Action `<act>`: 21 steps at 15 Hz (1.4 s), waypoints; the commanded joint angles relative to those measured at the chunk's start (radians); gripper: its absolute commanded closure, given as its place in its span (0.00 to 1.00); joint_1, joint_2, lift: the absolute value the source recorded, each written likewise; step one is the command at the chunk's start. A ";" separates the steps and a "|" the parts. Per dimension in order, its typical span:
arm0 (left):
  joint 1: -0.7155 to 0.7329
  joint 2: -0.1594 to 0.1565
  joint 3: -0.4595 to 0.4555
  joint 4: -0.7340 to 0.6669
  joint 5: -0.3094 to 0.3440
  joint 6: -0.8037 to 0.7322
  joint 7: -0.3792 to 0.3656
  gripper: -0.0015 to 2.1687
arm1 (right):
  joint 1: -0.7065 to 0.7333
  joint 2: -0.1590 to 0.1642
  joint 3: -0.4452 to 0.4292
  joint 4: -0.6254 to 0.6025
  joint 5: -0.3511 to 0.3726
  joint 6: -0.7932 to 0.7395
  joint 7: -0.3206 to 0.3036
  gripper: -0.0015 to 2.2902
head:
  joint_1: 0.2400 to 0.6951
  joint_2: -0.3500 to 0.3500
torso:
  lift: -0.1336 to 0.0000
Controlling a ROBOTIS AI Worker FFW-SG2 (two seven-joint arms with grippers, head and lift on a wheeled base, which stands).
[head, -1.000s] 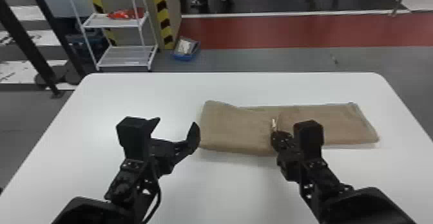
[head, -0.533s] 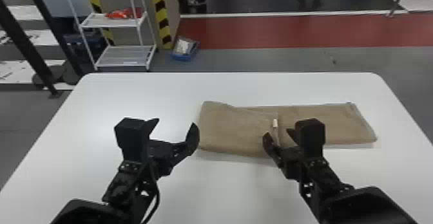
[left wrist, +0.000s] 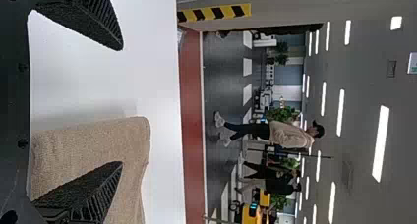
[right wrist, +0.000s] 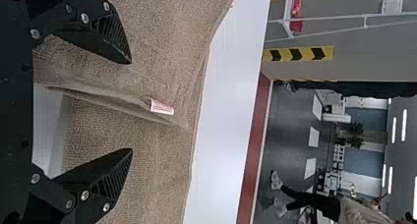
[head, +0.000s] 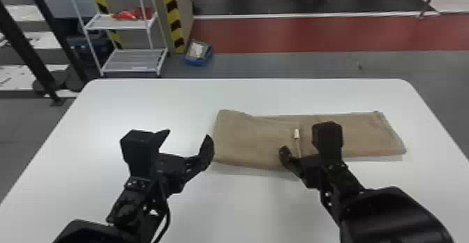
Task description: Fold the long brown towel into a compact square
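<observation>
1. Head view: A brown towel (head: 249, 139) lies lengthwise across a white table (head: 146, 99), its left part folded over toward the right, a small pale tag (head: 296, 133) at the flap's edge. The right gripper (head: 300, 141) stands at that edge, its fingers spread wider than a second ago, when they sat closer together beside the tag. The left gripper (head: 188, 136) waits just off the towel's left end, wide open and empty, as before. The towel keeps its shape and place.

2. Left wrist view: The left gripper (left wrist: 121, 106) shows its two ribbed fingers far apart with nothing between them in its grasp. One finger overlaps the rounded, folded end of the towel; the other is over the table. The first does not touch the cloth.

3. Right wrist view: The right gripper (right wrist: 130, 106) gapes wide, gripping nothing. The flap's edge, slightly raised, runs between its fingers, the tag jutting out beyond the fingertips.
</observation>
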State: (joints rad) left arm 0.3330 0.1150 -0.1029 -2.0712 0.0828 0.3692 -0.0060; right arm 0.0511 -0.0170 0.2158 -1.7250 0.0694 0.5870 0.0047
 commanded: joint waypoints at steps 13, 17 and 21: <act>-0.003 0.000 0.008 0.000 -0.002 0.004 0.000 0.02 | -0.025 0.003 0.017 -0.002 -0.019 0.057 0.017 0.36 | 1.00 0.61 | 0.10; -0.005 0.000 0.009 0.000 -0.002 0.004 0.000 0.02 | -0.022 0.003 0.017 -0.044 -0.017 0.103 0.046 0.53 | 1.00 0.62 | 0.10; -0.005 0.000 0.017 -0.003 0.000 0.011 0.000 0.02 | -0.025 -0.001 -0.032 -0.113 -0.028 0.112 0.112 0.62 | 1.00 0.63 | 0.10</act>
State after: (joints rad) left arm 0.3282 0.1150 -0.0894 -2.0727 0.0823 0.3773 -0.0061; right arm 0.0267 -0.0166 0.2113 -1.8023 0.0476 0.6981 0.1084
